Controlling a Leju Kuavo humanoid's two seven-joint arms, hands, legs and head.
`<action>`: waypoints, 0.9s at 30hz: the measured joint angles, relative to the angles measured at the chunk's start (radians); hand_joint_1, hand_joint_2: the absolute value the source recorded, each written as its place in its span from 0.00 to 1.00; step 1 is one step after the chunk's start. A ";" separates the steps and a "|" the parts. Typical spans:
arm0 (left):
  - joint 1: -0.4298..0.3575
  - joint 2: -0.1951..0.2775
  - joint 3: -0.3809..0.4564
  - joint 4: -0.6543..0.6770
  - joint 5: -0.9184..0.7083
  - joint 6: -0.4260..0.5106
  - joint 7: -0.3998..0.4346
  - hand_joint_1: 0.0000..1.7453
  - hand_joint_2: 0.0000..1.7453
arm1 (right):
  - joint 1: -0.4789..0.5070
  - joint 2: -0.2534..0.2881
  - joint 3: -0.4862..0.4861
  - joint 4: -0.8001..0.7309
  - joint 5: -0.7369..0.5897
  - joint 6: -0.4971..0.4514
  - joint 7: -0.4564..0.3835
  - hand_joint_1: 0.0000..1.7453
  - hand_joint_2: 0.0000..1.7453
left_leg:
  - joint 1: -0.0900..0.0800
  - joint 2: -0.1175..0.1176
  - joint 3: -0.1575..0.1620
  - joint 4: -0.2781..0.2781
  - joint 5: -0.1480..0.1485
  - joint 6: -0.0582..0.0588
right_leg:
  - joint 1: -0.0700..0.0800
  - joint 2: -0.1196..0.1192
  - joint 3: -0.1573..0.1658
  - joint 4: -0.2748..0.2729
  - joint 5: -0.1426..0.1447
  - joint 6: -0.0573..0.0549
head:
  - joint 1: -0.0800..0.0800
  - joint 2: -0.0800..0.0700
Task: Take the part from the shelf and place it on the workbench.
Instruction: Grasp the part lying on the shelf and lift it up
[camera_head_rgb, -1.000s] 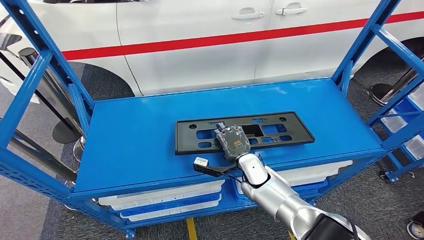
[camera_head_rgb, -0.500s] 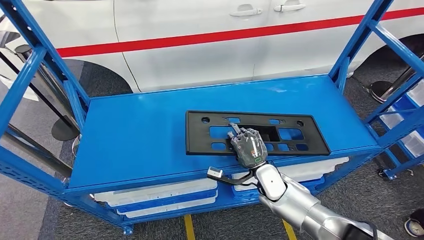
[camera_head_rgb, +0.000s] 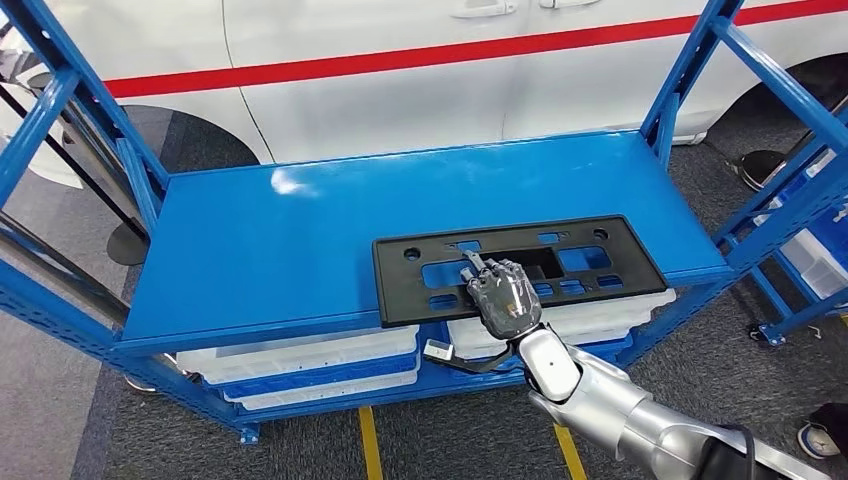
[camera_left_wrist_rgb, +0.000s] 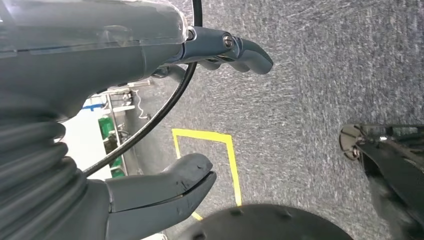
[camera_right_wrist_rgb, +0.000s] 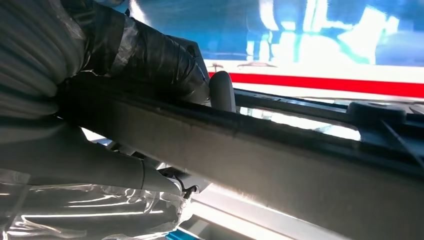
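The part is a long black plastic frame (camera_head_rgb: 600, 262) with several cut-outs. It is held up over the blue shelf (camera_head_rgb: 280, 250), right of middle, and its near edge reaches over the shelf's front lip. My right hand (camera_head_rgb: 505, 295) comes in from below and grips that near edge at its middle. In the right wrist view the dark fingers (camera_right_wrist_rgb: 150, 55) lie over the part's edge (camera_right_wrist_rgb: 300, 165) and the grey thumb (camera_right_wrist_rgb: 100, 167) sits under it. My left hand (camera_left_wrist_rgb: 100, 55) hangs over the grey floor, fingers apart and holding nothing.
A white car (camera_head_rgb: 400, 90) with a red stripe stands right behind the rack. Blue uprights (camera_head_rgb: 690, 70) frame both ends of the shelf. White bins (camera_head_rgb: 300, 355) sit on the lower level. Another blue rack (camera_head_rgb: 800, 230) stands at the right. Yellow lines (camera_head_rgb: 368, 445) mark the floor.
The part has risen and moved with my right hand toward the shelf's front edge and now overhangs it. The whole view has also shifted a little.
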 joint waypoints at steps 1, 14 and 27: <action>-0.001 0.000 0.000 0.000 0.000 0.000 -0.001 0.00 1.00 | -0.002 -0.002 0.003 0.000 0.000 0.000 0.002 1.00 1.00 | -0.005 0.001 0.013 -0.027 0.000 0.003 | -0.003 -0.001 -0.001 -0.002 0.007 0.006 | 0.000 0.000; -0.003 -0.015 -0.004 0.001 0.013 -0.025 0.027 0.00 1.00 | -0.088 -0.064 0.164 -0.011 -0.001 0.000 0.148 1.00 1.00 | 0.003 0.014 -0.128 -0.042 0.136 0.005 | -0.018 -0.004 0.090 0.079 -0.108 0.055 | 0.000 0.000; -0.013 0.011 -0.005 0.001 0.015 -0.060 0.076 0.00 1.00 | -0.215 -0.136 0.339 -0.182 0.000 0.001 0.214 1.00 1.00 | 0.010 0.009 -0.160 0.220 -0.020 -0.049 | -0.010 -0.005 0.022 -0.023 -0.012 -0.012 | -0.001 0.000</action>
